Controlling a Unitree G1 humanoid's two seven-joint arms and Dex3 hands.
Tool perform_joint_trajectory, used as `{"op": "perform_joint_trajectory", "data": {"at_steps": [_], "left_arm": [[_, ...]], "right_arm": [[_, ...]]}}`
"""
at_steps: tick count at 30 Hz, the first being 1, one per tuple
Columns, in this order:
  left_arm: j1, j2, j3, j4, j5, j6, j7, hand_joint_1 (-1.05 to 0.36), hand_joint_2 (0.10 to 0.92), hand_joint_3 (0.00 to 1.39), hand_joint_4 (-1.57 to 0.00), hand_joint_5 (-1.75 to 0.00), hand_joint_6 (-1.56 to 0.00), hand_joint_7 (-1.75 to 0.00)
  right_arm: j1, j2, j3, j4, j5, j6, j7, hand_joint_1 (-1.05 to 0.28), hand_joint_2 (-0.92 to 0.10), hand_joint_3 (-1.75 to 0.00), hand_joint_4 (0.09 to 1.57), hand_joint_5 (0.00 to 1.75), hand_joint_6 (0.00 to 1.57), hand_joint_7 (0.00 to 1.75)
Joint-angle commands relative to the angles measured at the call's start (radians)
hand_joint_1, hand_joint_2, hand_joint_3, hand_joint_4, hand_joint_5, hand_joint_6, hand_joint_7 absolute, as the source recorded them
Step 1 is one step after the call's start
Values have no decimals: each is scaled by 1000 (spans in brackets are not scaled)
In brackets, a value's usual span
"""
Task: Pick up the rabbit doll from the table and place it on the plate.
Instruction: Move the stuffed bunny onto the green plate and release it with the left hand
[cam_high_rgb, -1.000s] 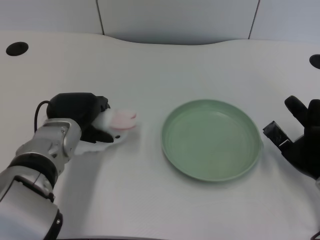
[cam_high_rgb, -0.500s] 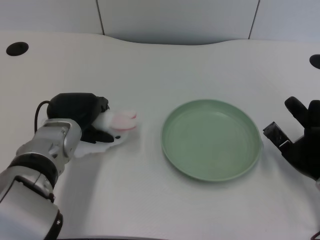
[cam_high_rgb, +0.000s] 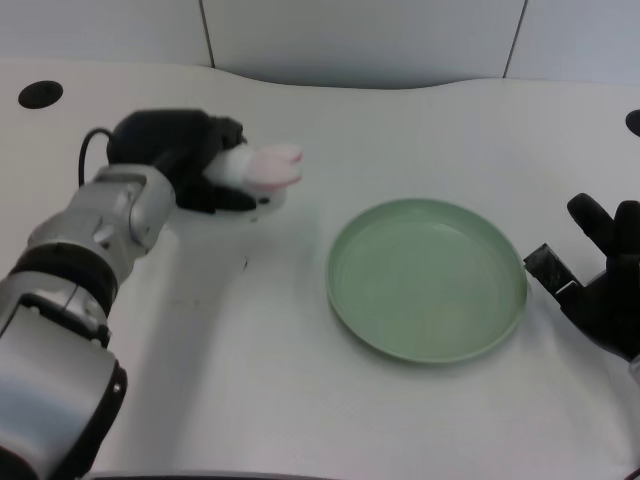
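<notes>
The white table (cam_high_rgb: 300, 400) fills nearly the whole head view, its cloth-like surface plain and without any print; a dark round hole (cam_high_rgb: 40, 95) sits near its far left corner. No brand, label or writing can be read anywhere, on the table, the arm or the things on it.

Next in size is the silver left forearm (cam_high_rgb: 95, 235), coming in from the lower left and reaching toward the far left part of the table, a thin black cable (cam_high_rgb: 88, 150) looping beside its wrist.

The green plate (cam_high_rgb: 427, 279) lies flat on the table right of centre, round, with a raised rim and nothing in it. It is well apart from the left hand.

The left hand (cam_high_rgb: 180, 155), black, is clamped around the rabbit doll (cam_high_rgb: 262, 170), its fingers wrapped over the doll's white body so that the pink-and-white end sticks out to the right, pointing toward the plate. The doll is lifted well clear of the table. The doll is left of the plate and a little farther back, not over it
</notes>
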Motion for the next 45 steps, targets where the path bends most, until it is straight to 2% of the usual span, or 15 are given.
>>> {"op": "perform_joint_trajectory", "data": {"at_steps": [1,2,3,5,9,14,19,22,26,30,38,39,40,43,45], "left_arm": [[11,10,2,11,-5,-6,-2,-482,921,287,-877,-1072,-975,-438],[-12,18,12,8,-13,-20,1,-482,921,287,-875,-1076,-975,-439],[-29,24,19,6,-19,-31,4,-491,921,288,-840,-1449,-876,-954],[-46,29,28,5,-23,-43,6,-497,921,290,-807,-1680,-722,-1403],[-197,-206,0,-18,-22,-121,9,-493,921,189,-866,-1743,-640,-1721],[-205,-237,-18,-6,-22,-118,12,-488,921,165,-886,-1746,-642,-1746],[-178,-316,-54,3,-8,-84,-33,-511,921,175,-894,-1746,-674,-1746],[-161,-338,-72,6,0,-76,-41,-538,921,205,-890,-1746,-666,-1746],[-139,-345,-86,9,13,-65,-40,-563,921,218,-900,-1746,-680,-1746],[-124,-337,-88,13,12,-40,-54,-538,921,225,-891,-1746,-682,-1746],[-90,-317,-66,16,-7,17,-96,-537,921,253,-783,-1746,-627,-1726],[-84,-315,-70,18,-2,34,-113,-550,921,282,-756,-1739,-619,-1667],[-79,-314,-73,19,1,47,-125,-570,921,331,-742,-1637,-653,-1449],[-71,-312,-73,18,1,64,-150,-577,921,360,-766,-1442,-748,-1109],[-70,-312,-73,17,0,66,-153,-577,921,362,-773,-1408,-769,-1049]], "right_arm": [[12,-12,-12,-15,11,5,5,-637,-921,-333,622,1746,588,1683],[12,-13,-10,-15,8,4,3,-637,-921,-333,622,1746,589,1682],[12,-13,-9,-16,6,2,0,-645,-921,-330,625,1746,591,1681],[12,-14,-7,-17,4,2,-2,-649,-921,-328,627,1746,592,1680],[14,5,-3,-22,8,-4,14,-645,-921,-351,600,1746,546,1710],[14,8,-5,-24,8,-6,25,-646,-921,-390,598,1746,523,1721],[19,23,-3,-26,15,-8,82,-656,-921,-326,585,1746,564,1670],[19,32,-2,-28,16,-12,105,-649,-921,-300,612,1746,615,1628],[18,39,-11,-30,22,-5,111,-650,-921,-289,631,1746,680,1536],[17,36,-16,-28,31,1,118,-652,-921,-286,639,1746,724,1474],[17,26,-16,-21,30,3,127,-643,-921,-306,626,1746,716,1488],[18,26,-14,-22,27,0,125,-639,-921,-309,627,1746,709,1493],[18,26,-12,-23,25,-2,123,-642,-921,-318,623,1746,687,1522],[18,28,-9,-23,21,-10,124,-645,-921,-324,622,1746,670,1546],[18,28,-8,-23,21,-11,124,-646,-921,-324,621,1746,666,1552]]}}
